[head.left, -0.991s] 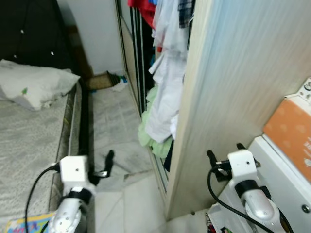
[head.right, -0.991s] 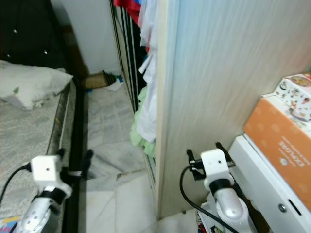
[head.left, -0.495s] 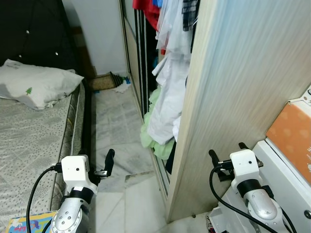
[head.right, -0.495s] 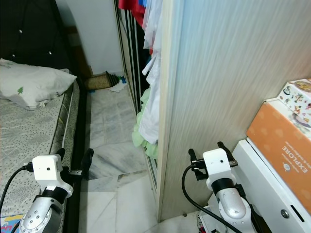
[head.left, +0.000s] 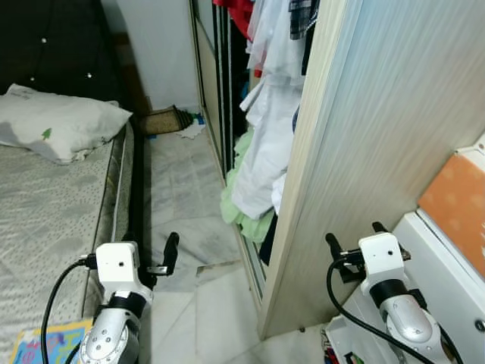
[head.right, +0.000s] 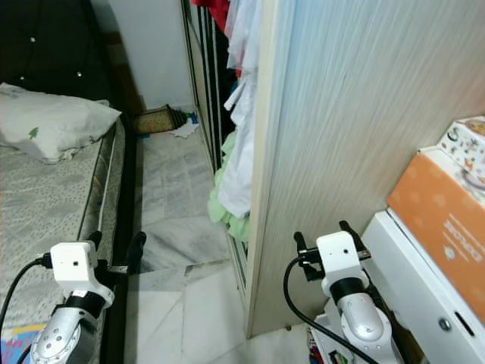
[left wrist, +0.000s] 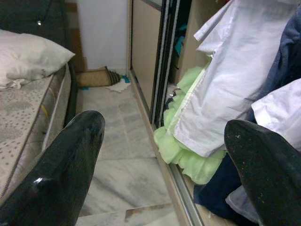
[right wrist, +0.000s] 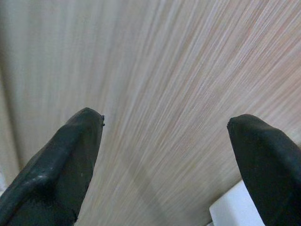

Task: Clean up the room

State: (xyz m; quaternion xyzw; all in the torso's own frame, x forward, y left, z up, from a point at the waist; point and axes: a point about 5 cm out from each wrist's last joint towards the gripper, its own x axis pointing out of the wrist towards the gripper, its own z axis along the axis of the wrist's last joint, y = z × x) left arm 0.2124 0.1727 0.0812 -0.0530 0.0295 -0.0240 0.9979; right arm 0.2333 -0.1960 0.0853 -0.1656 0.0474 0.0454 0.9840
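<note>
Since the earlier frames our view has shifted slightly; the things themselves lie unchanged. Clothes [head.left: 265, 152] spill from the wardrobe [head.left: 356, 152]. Our left hand [head.left: 155, 262] hovers spread beside the bed [head.left: 53, 205]; our right hand [head.left: 352, 243], also spread, faces the wardrobe's side.

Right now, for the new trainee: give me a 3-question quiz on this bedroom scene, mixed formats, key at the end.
1. True or false: the left pincer is shut on a piece of clothing.
2. What lies at the bed's head end? A) a pillow B) a laptop C) a shoe
3. Fill in: the green garment spills out of the wardrobe below a hanging ____ shirt.

Key
1. False; both pincers are open and empty, the right pincer facing the wardrobe's side panel.
2. A, the pillow.
3. white
</note>
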